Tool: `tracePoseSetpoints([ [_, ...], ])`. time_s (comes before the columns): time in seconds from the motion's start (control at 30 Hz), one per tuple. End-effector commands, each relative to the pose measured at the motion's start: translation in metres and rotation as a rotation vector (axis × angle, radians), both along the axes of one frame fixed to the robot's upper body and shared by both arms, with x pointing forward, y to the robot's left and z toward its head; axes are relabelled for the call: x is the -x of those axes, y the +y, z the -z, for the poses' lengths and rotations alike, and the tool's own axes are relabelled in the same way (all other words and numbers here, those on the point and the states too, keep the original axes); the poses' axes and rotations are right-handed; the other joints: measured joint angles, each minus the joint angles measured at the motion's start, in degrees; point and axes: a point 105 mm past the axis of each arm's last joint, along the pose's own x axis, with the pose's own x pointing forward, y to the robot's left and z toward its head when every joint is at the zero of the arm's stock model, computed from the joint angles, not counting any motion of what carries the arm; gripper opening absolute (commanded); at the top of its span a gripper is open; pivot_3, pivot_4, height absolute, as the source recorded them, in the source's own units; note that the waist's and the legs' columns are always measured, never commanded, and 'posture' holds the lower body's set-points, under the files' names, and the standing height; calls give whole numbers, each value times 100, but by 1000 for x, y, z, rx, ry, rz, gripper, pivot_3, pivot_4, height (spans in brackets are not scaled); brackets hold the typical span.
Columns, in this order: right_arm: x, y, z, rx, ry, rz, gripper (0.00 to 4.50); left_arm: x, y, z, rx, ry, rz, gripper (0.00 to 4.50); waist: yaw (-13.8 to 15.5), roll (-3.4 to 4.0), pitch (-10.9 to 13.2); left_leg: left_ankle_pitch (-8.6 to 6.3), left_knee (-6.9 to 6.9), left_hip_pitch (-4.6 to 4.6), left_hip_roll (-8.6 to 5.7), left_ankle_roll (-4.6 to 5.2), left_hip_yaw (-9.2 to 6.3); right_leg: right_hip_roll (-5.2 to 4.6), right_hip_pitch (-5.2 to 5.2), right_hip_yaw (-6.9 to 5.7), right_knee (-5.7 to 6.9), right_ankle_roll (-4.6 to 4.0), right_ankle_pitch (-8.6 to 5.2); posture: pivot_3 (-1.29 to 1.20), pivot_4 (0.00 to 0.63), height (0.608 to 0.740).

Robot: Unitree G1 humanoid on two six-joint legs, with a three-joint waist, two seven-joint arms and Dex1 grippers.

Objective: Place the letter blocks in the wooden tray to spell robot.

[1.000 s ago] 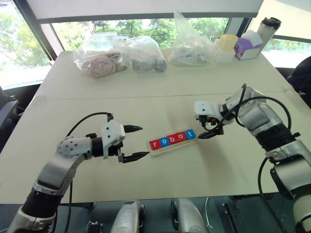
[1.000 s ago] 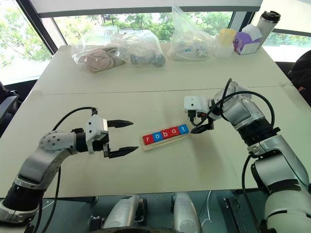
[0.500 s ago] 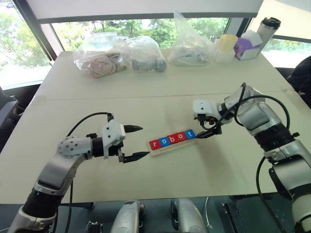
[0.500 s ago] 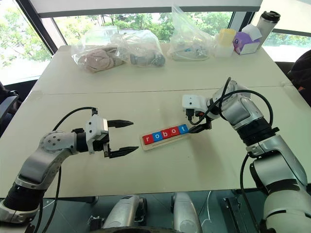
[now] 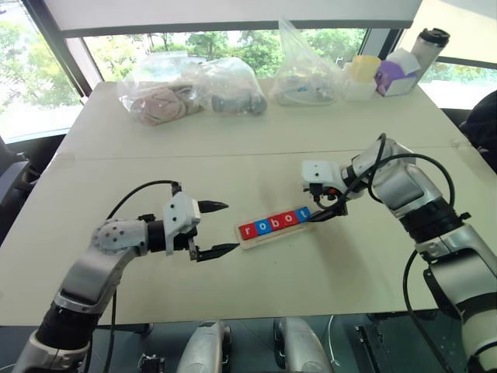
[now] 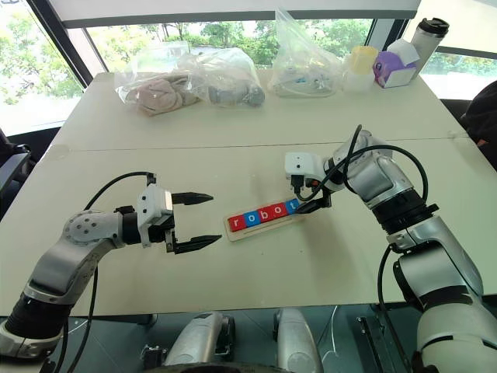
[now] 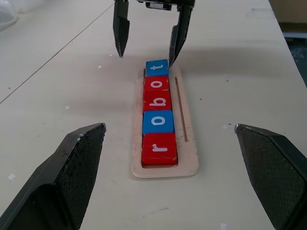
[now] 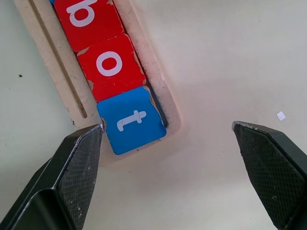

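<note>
We see the wooden tray (image 5: 273, 227) on the table (image 5: 233, 148), its five letter blocks (image 7: 157, 111) spelling "robot". Our right gripper (image 7: 147, 32) hangs spread wide at the blue t tile (image 8: 132, 120), one fingertip beside it. Our left gripper (image 5: 220, 228) waits spread, just off the r end.

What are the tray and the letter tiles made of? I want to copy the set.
The long pale rectangular tray looks like unfinished light wood: matte, grainy, with a routed groove. The square red and blue letter tiles look like painted wood, hedged: pale chips show at the worn edges, under a slightly glossy coat.
</note>
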Motion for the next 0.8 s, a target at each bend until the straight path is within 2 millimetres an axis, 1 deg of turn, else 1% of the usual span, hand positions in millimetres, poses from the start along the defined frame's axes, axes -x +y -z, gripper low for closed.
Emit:
tracePoseSetpoints([
  [0.03,-4,5,-22,-21,-79,-25,4427,3,-2,-10,17,-41,15,4500,-1,0,0,0,0,0,0,0,0,0,0,0,0,0,0,0,150,740],
  [0.2,-7,6,-24,-31,-93,-16,4427,3,-3,-10,15,-43,19,4500,0,0,0,0,0,0,0,0,0,0,0,0,0,0,0,0,150,740],
  [0.37,-8,2,-28,-34,-105,-5,4427,2,-3,-11,14,-46,21,4500,0,0,0,0,0,0,0,0,0,1,0,-1,0,0,0,0,150,740],
  [0.5,2,-5,-34,-35,-81,-11,4427,2,-3,-11,13,-47,20,4500,10,0,0,0,1,0,0,0,0,1,0,-1,0,0,0,0,150,740],
  [0.57,3,-11,-36,-29,-84,-4,4427,2,-3,-11,13,-47,20,4500,10,0,0,0,0,0,0,0,0,1,0,-1,0,0,0,0,150,740],
  [0.67,1,-19,-38,-22,-95,23,4427,2,-3,-11,12,-47,22,4500,5,0,0,0,1,0,0,0,0,1,1,-1,0,0,0,0,150,740],
  [0.8,-13,-26,-41,-20,-153,79,4427,1,-4,-12,12,-49,27,4500,-6,0,0,0,1,3,2,0,0,3,2,1,2,0,0,0,150,740],
])
